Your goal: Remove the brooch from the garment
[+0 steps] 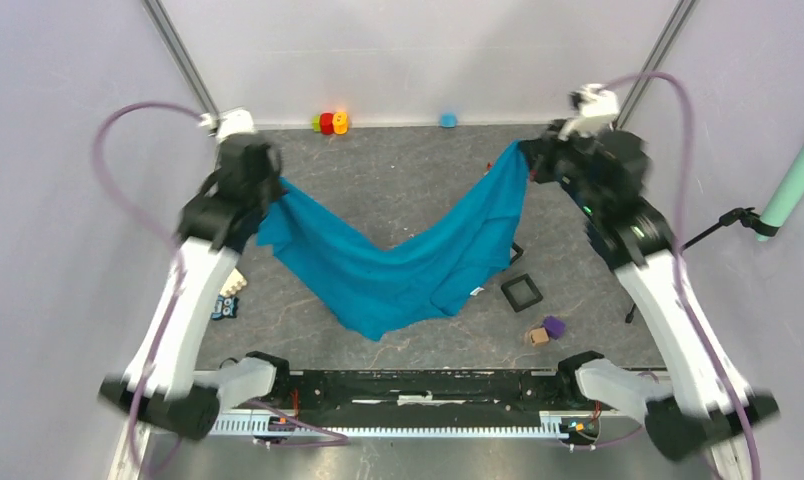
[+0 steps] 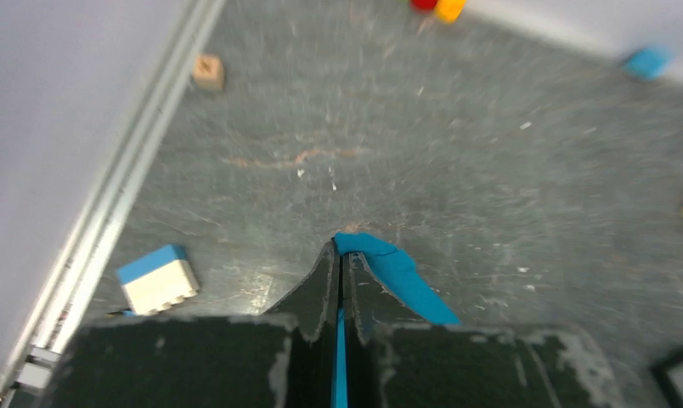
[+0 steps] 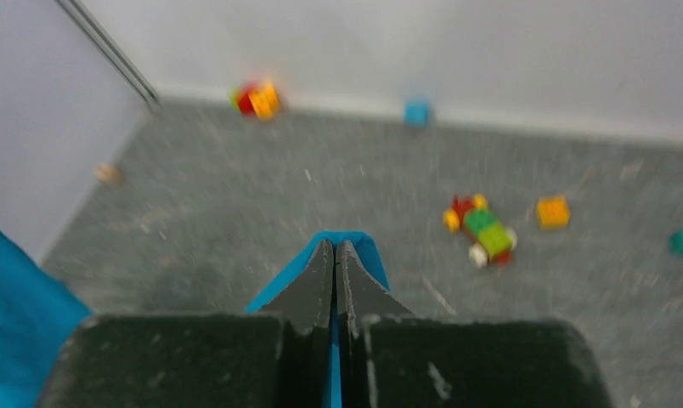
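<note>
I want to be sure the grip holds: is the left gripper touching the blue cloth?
Touching. The left wrist view shows the left gripper shut on the blue cloth, with cloth pinched between its fingers.

Cloth: plain teal-blue; small tag white.
Table: dark grey, mottled, pale veining.
Left arm, right arm: white shells, black joints.
Cable: mauve.
Square frame: black.
Cube: purple.
Brick: white, blue top.
Far blocks: green, red, orange.
Wall: pale lilac-grey.

black frame, purple block, toy bricks
</note>
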You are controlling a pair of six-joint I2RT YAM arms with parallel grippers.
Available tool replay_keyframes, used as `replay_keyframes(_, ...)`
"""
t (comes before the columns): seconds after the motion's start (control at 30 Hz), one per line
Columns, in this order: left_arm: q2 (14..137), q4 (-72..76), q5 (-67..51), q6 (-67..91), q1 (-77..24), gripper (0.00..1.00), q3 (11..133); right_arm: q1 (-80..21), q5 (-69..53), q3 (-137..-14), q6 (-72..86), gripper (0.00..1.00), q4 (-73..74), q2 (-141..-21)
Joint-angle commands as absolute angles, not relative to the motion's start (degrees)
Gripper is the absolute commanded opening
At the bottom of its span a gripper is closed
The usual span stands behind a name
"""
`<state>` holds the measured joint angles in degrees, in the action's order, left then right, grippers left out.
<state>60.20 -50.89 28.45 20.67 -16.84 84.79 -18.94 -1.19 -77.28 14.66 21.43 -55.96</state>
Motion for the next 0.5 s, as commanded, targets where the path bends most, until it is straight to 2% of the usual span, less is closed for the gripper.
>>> replay_keyframes(0.0, 75.4, -36.09, 23.91, 28.9, -11.97, 0.02, 77.87, -18.39, 1.19, -73.5, 19.29, 0.0, 22.23, -72.34)
replay_keyframes(0.2, 97.01, -31.83, 14.11, 35.44, -3.37, 0.04, 86.09, -14.26, 2.89, -84.65, 23.81, 0.0, 20.93, -93.24)
replay_keyframes(0.23, 99.12, -31.79, 12.31, 34.72, -2.85, 0.14, 87.42, -13.45, 2.2, -86.08, 24.07, 0.0, 20.87, -95.43)
replay_keyframes(0.27, 100.47, -32.58, 10.63, 33.62, -2.77, 0.31, 88.72, -13.1, 1.57, -86.89, 24.0, 0.04, 20.8, -96.88)
replay_keyframes(0.33, 101.41, -34.41, 9.12, 32.38, -3.14, 0.75, 89.54, -12.93, 0.92, -87.0, 23.23, 0.13, 20.58, -98.97)
replay_keyframes(0.37, 100.61, -34.39, 9.31, 32.62, -3.56, 0.9, 88.51, -13.01, 0.32, -86.06, 22.94, 0.29, 20.08, -99.42)
replay_keyframes(0.4, 99.18, -34.14, 9.67, 32.54, -4.3, 0.97, 86.97, -13.0, 0.16, -84.21, 22.51, 0.55, 19.1, -99.36)
replay_keyframes(0.43, 97.63, -33.74, 10.61, 32.04, -5.59, 1.0, 85.5, -12.99, -2.39, -81.78, 21.7, 0.61, 17.96, -98.89)
replay_keyframes(0.47, 95.33, -33.59, 11.78, 31.27, -6.97, 1.0, 83.69, -13.04, -3.41, -79.51, 21.25, 0.64, 16.46, -97.9)
